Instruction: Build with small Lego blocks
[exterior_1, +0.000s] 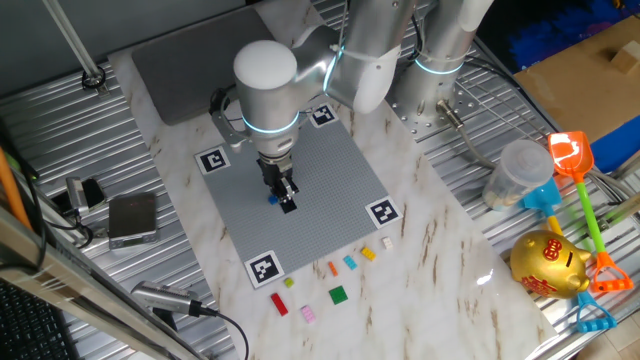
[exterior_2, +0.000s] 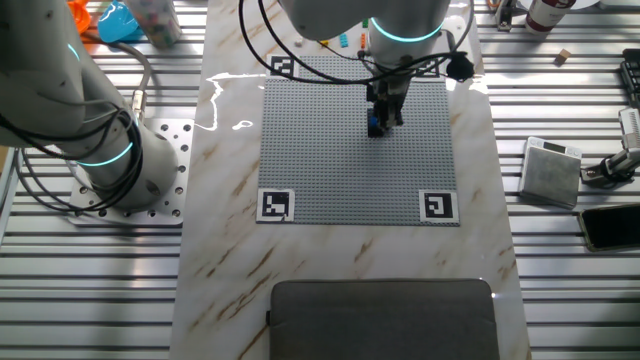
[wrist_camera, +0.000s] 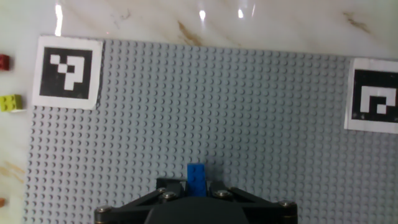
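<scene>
A: Right, item one: end effector (wrist_camera: 198, 190), bottom centre of the hand view, clamped on a blue brick (wrist_camera: 198, 178) that pokes out between its fingers. It hangs over the middle of the grey plate (wrist_camera: 249, 112).

B: Noted. Is the brick seated on the studs?

A: Cannot tell; neither fixed view shows whether it touches the plate.

B: Item two: loose bricks?

A: On the desk (exterior_1: 440, 250) near the lower edge of one fixed view: red brick (exterior_1: 279, 305), pink brick (exterior_1: 308, 314), green brick (exterior_1: 338, 294), orange brick (exterior_1: 332, 268), light blue brick (exterior_1: 350, 262), yellow brick (exterior_1: 368, 254). All well apart from the arm.

B: Risks, as you judge them?

A: Brick is held by a small area, so it may tilt in the grip. If it's off the stud grid, pressing down could jam it or pop it loose. Opening too early would leave it unseated.
</scene>
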